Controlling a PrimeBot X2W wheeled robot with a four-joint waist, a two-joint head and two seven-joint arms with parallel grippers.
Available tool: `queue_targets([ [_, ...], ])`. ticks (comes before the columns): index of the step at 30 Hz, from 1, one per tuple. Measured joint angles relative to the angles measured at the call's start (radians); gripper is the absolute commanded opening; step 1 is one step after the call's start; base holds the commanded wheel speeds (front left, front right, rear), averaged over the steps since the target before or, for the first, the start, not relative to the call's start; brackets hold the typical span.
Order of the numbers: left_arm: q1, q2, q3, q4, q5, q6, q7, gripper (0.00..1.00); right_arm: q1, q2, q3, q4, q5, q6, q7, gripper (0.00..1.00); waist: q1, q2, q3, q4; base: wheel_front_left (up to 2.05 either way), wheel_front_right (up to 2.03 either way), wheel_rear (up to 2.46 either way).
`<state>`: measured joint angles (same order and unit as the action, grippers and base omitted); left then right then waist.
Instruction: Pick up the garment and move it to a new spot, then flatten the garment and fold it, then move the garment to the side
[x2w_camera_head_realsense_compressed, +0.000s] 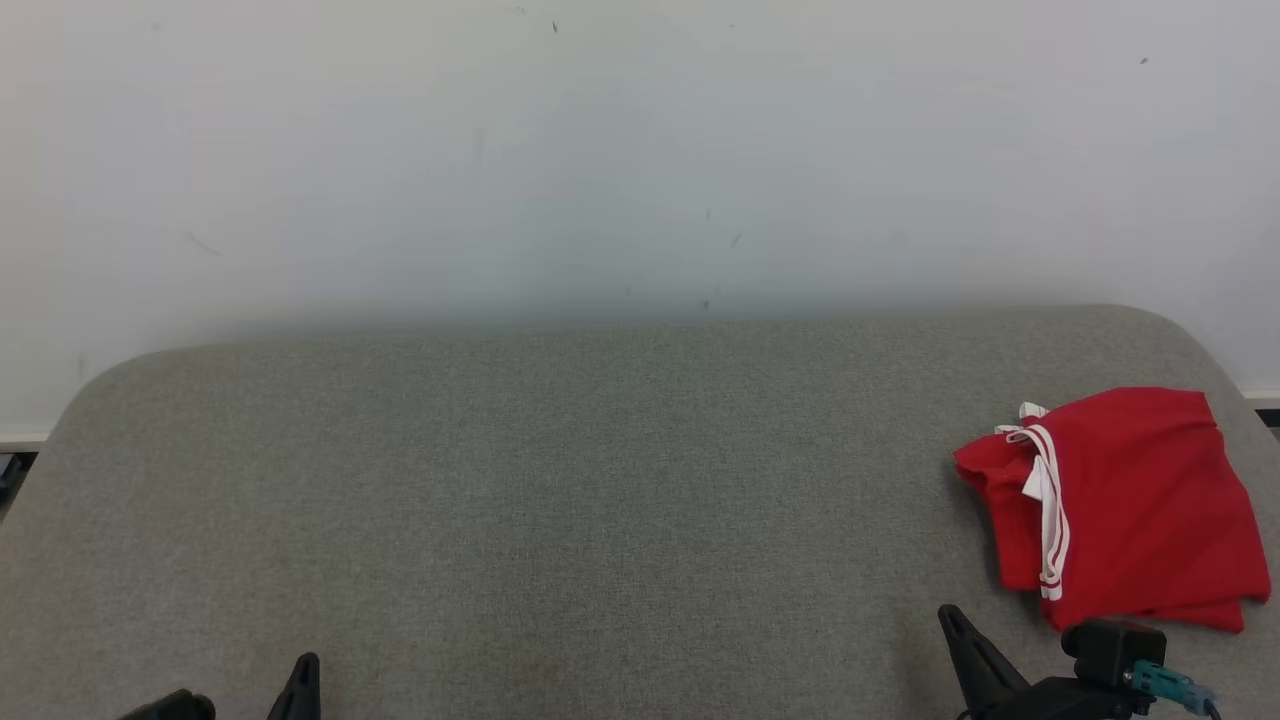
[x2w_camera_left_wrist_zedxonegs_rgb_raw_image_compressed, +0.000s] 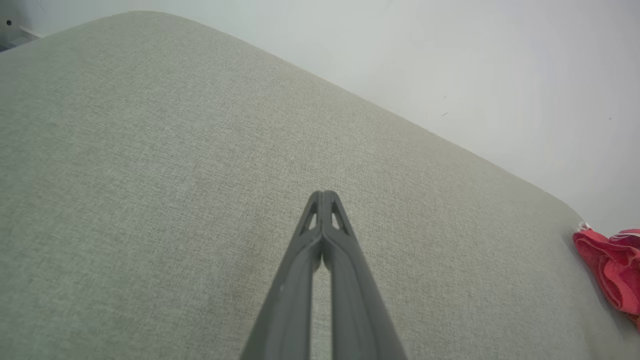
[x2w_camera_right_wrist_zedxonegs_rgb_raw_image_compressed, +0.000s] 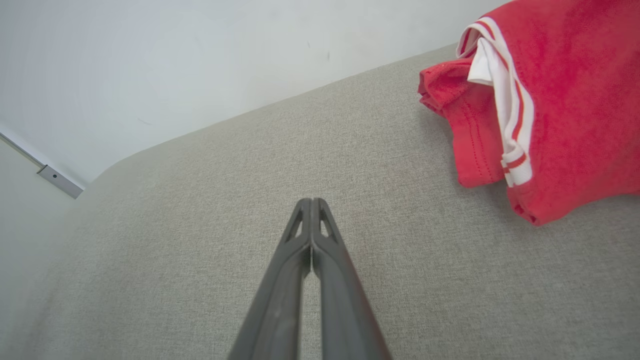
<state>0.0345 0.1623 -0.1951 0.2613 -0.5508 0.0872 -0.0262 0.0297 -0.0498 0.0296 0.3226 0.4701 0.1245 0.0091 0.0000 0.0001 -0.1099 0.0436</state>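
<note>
Head view, from the left: the left jaws sit at the near left corner, pressed together and holding nothing, over bare grey cloth. The padded surface (x2w_camera_head_realsense_compressed: 560, 480) runs wide across the middle, with a pale wall (x2w_camera_head_realsense_compressed: 600, 150) behind it. At the near right the right jaws are likewise pressed together and empty. Just beyond them, and apart from them, the red garment (x2w_camera_head_realsense_compressed: 1140, 500) lies in a loose folded bundle close to the surface's right edge, its white-striped trim (x2w_camera_head_realsense_compressed: 1045, 500) poking out on the left side.

The main risk seems to be that edge: a sideways nudge from the right arm could slide the bundle off. The fold also looks slack, so a pinch on the top layer alone would probably pull it open. Pressed together as they are, the jaws could only push the cloth, not grip it.
</note>
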Motion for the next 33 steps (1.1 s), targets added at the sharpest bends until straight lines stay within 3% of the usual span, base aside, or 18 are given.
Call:
queue_targets([
  [33, -0.042, -0.044, 0.116, 0.013, -0.421, -0.079, 0.060, 0.00, -0.041, 0.002, -0.066, -0.005, 0.453, 0.000, 0.044, 0.00, 0.0000, 0.0000, 0.044, -0.018, 0.00, 0.00, 0.00],
])
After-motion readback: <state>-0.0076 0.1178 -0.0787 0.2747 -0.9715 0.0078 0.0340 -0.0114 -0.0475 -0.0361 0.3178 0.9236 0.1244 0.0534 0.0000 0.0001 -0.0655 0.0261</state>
